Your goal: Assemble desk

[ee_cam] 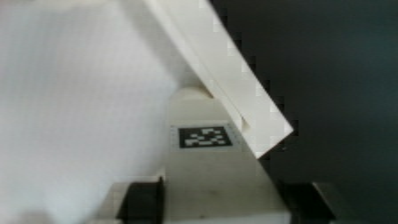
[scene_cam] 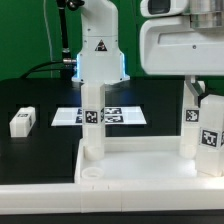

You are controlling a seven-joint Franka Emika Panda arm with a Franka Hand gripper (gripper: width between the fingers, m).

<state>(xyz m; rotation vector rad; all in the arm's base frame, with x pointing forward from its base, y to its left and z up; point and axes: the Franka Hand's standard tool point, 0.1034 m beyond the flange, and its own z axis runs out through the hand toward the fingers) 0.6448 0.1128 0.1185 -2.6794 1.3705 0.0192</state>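
My fingers [ee_cam: 143, 200] stand part-way closed on either side of a blocky leg [ee_cam: 217, 150], its tag facing the wrist camera, and as far as I can judge they have it gripped. The desk's tabletop [scene_cam: 150, 170] lies at the near edge of the black surface [scene_cam: 40, 95], rim up. One upright leg [scene_cam: 92, 120] stands at its far left corner. On the right two more stand close together: the one I hold, directly under my hand, and another leg [scene_cam: 212, 135] just beside it. The near left socket [scene_cam: 92, 172] is bare, and a fourth leg [scene_cam: 22, 122] lies loose on the surface, well left of the tabletop. The marker board [scene_cam: 125, 116] lies beyond. I reckon I am past halfway: three legs are at the tabletop and one is left to fetch. How firmly any is seated I cannot tell.
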